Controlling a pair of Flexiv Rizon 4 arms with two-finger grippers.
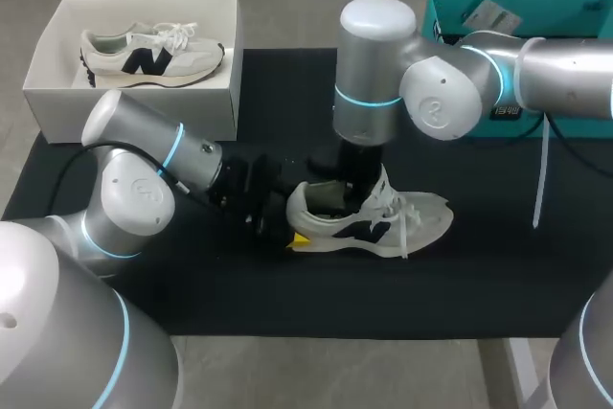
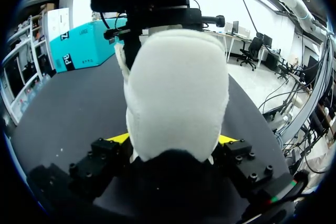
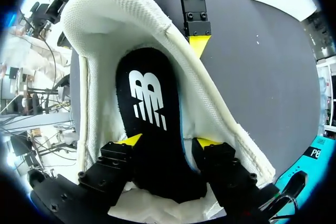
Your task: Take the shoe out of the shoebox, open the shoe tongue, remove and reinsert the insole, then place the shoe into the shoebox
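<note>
Insole work, heel braced.
My left end effector (image 2: 173, 141) clamps the shoe (image 1: 369, 217); my right end effector (image 3: 170, 141) opens around the insole (image 3: 149, 103). Best eased lengthwise, without twisting.

A black mat (image 1: 239, 304) covers the table in front of me. At its far right corner stands an open teal box (image 1: 575, 16), with a white tag (image 1: 488, 14) lying inside near its left wall. Over on my far left, a second sneaker (image 1: 144, 56), white with a dark letter on its side, sits upright in the white shoebox (image 1: 57, 93), toe pointing right.
</note>
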